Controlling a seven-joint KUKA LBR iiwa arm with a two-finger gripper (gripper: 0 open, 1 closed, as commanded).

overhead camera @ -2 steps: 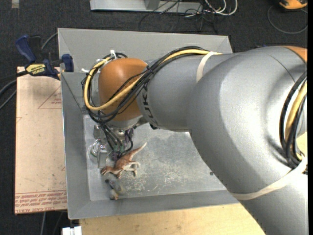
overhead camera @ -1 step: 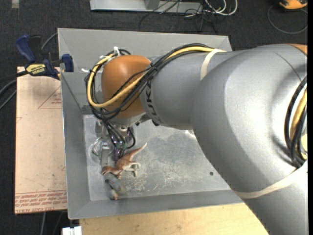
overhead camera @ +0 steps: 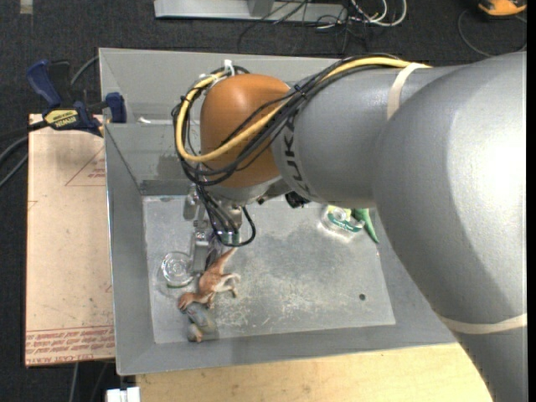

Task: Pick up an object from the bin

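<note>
The pincer hangs low in the near left part of the grey metal bin, under the orange cover of the wrist; whether it is released or clenched I cannot tell, because the wrist and its cables stand before it. Its tip is at the small orange-brown plastic toy dinosaur, which lies on the bin floor; the dinosaur seems to touch the tip, but I cannot tell if it is gripped or only beside it.

In my judgement the step in hand is to take this dinosaur; these points should help you. Set the pincer over the body of the dinosaur, not over the thin legs, since the legs will probably slip or turn the toy; close on the thickest part.

Mind the neighbours: a clear round glass-like cup stands just beside the dinosaur toward the view's left, and a small grey and blue figure lies just beside it toward the near wall; a grip too wide could catch one of them also. The green and white wrapped thing is well apart on the view's right and makes no trouble.

Lift straight upward; check that the dinosaur comes up alone before you leave the bin.
</note>
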